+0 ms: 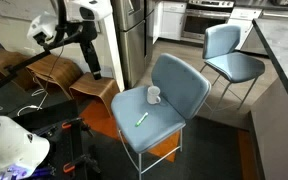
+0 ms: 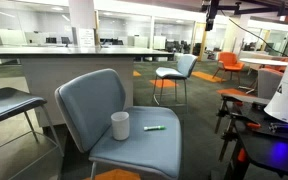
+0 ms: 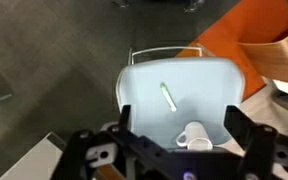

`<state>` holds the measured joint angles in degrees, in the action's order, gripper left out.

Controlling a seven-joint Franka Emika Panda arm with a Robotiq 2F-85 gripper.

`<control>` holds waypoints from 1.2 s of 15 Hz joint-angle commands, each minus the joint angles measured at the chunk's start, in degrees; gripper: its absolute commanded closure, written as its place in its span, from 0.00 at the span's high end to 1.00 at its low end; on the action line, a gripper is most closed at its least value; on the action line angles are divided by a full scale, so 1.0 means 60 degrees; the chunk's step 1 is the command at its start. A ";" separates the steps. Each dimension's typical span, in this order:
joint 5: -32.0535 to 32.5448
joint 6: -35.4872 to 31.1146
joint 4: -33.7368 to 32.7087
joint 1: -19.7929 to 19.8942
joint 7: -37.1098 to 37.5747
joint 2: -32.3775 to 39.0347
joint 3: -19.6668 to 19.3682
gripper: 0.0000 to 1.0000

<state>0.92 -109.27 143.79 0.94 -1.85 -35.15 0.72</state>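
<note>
A long counter [image 2: 44, 52] runs behind the scene in an exterior view. In front of it stands a blue chair [image 1: 179, 85] [image 2: 89, 100] with a padded seat and back on a thin metal frame. The wrist view looks down on its seat [image 3: 144, 85] from high up. A second blue chair [image 1: 224, 50] [image 2: 179, 68] of the same kind stands well apart from it, farther back on the floor. The claw [image 1: 92, 68] [image 2: 212, 15] [image 3: 177, 120] hangs in the air well above and off to the side of the near chair. It is released, its two fingers [image 3: 119, 125] spread wide with nothing between them, touching nothing. A white mug [image 1: 154, 95] [image 2: 120, 125] [image 3: 194, 135] stands upright on the seat, toward the backrest. A green marker [image 1: 141, 118] [image 2: 155, 128] [image 3: 167, 96] lies flat on the same seat, near the mug but not touching it, closer to the front edge.
</note>
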 commanded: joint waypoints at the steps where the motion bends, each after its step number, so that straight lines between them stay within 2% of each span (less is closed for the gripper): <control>1: 0.0036 0.0027 -0.0022 -0.0075 0.0037 0.0005 -0.0061 1.00; 12: 0.0036 0.0027 -0.0022 -0.0075 0.0037 0.0005 -0.0061 1.00; 15: -0.0029 0.0013 -0.0182 -0.0127 -0.0110 0.0613 -0.0114 1.00; 18: -0.0196 -0.0502 -0.0423 -0.0213 -0.0299 0.1732 -0.0177 1.00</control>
<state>0.88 -110.25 143.70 0.81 -2.24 -30.96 0.68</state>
